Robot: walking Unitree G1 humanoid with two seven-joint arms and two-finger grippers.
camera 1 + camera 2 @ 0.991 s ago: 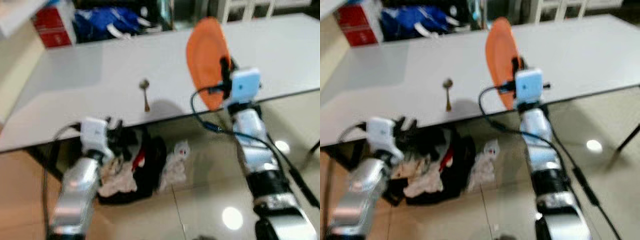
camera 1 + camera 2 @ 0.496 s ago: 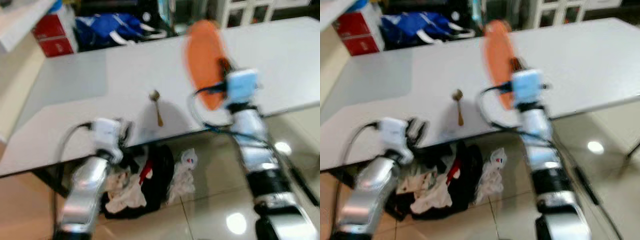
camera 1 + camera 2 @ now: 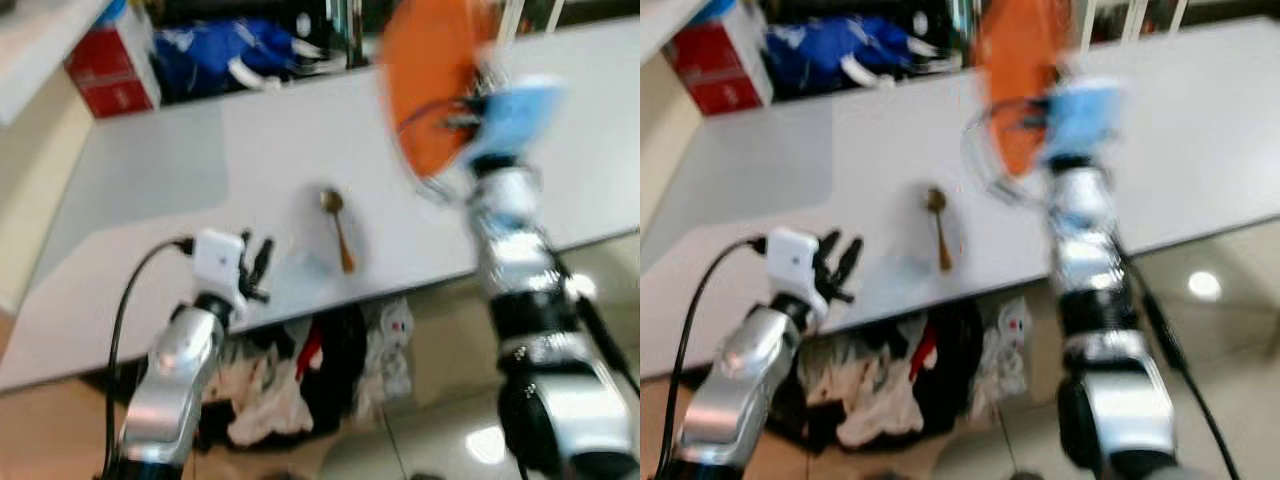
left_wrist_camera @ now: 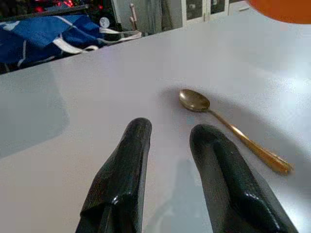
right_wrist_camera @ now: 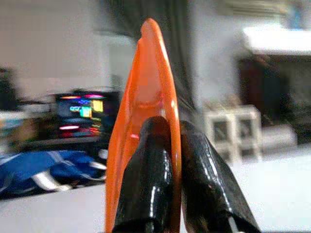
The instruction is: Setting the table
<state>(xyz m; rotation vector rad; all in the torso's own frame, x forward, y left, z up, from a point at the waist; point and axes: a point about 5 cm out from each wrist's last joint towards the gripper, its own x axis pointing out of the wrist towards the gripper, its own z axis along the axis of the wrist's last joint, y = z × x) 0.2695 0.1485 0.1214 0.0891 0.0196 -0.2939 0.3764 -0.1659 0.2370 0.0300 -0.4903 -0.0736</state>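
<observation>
Nearest to us, our left end effector (image 3: 258, 268) hovers at the near edge of the white surface (image 3: 150, 160), its two black fingers (image 4: 127, 167) a narrow gap apart and holding nothing, pointed toward the gold spoon (image 3: 338, 227) that lies flat just beyond them, bowl away from us and handle toward the edge. Farther out, our right end effector (image 5: 165, 160) is clamped on the rim of the orange plate (image 3: 432, 80), which it carries on edge, nearly upright, above the surface and beyond the spoon. We judge the step in hand to be setting this plate down beside the spoon. To do it well, we should tip the plate toward flat before lowering it, so its base meets the surface evenly rather than rim first, and pick a spot just beside the spoon without covering it or knocking it. The grip is thin and at the rim, so a slow wrist turn seems wise. The head views are blurred, so we would settle our stance before we let go.
</observation>
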